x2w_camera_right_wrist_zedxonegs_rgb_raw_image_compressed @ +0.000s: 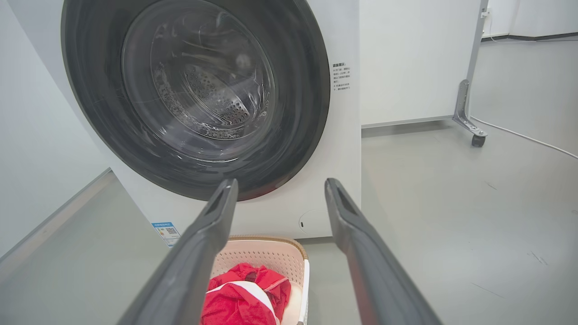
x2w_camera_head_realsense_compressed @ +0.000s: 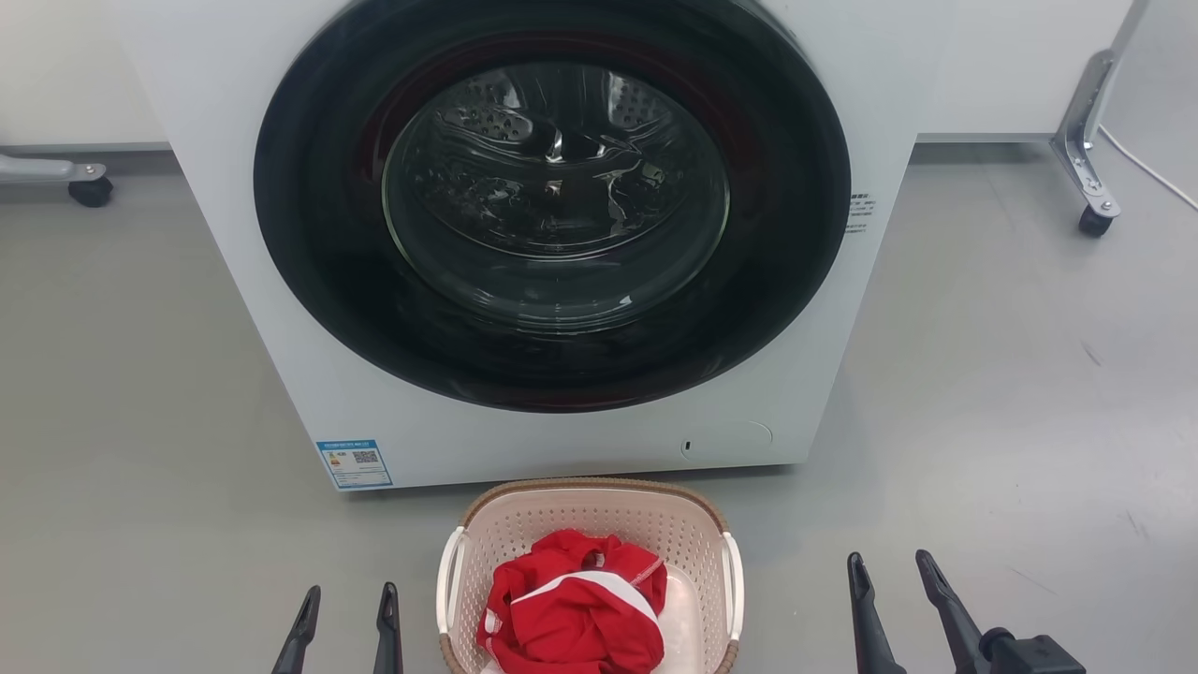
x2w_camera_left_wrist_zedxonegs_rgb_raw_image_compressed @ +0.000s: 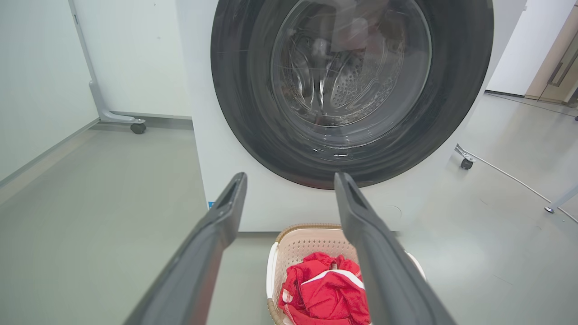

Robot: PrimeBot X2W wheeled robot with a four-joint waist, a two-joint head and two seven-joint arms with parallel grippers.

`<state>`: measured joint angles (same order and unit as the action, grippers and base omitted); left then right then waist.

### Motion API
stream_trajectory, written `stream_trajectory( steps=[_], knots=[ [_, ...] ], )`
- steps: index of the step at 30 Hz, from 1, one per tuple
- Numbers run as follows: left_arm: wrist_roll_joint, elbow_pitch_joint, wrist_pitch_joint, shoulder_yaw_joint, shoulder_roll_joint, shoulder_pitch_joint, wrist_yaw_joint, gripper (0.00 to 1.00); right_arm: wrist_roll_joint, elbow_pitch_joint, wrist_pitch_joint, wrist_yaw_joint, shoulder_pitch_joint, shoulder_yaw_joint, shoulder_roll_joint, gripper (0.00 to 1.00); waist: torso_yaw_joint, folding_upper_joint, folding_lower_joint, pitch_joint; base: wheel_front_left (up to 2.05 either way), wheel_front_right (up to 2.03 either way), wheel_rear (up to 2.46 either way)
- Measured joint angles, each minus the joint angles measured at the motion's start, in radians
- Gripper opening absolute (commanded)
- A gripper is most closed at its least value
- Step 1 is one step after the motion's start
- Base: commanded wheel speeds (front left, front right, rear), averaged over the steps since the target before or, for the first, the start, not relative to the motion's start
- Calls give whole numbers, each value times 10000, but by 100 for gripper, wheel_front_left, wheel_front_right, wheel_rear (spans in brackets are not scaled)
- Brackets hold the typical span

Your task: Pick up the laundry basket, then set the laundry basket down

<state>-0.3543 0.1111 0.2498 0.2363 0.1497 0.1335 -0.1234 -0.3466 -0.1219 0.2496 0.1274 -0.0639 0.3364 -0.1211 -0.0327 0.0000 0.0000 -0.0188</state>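
Observation:
The laundry basket is pale pink-beige with a brown rim and white side handles. It stands on the grey floor just in front of the washer, with a red garment bunched inside. The basket lies low in the left wrist view, and the basket sits below the fingers in the right wrist view. My left gripper is open, left of the basket and apart from it. My right gripper is open on the basket's right, also clear of it, with nothing between its fingers.
A white front-loading washer with a shut dark round door stands right behind the basket. Wheeled frame legs stand at the far left and far right. A white cable runs along the floor at the right.

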Motion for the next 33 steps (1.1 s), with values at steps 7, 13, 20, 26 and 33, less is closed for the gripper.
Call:
stream_trajectory(
  steps=[7,13,20,26,33],
  knots=[
    [142,-244,0,-38,-102,45,0,100,495,499,31,0,-146,-288,142,100,-27,1,0,37,0,0,0],
    [422,-355,0,-73,-151,151,0,100,794,725,42,0,-332,-407,242,100,-34,0,0,51,0,0,0],
    [495,-399,-4,-109,-209,161,2,0,988,809,38,-2,-330,-522,309,0,-28,0,0,47,0,0,0],
    [493,276,-15,6,-268,249,2,0,988,113,-33,-2,-499,-435,339,0,-29,1,0,48,0,0,0],
    [-81,405,-209,-144,-303,313,107,0,430,-44,-205,-134,-500,-669,370,0,-6,0,0,62,0,0,0]
  ],
)
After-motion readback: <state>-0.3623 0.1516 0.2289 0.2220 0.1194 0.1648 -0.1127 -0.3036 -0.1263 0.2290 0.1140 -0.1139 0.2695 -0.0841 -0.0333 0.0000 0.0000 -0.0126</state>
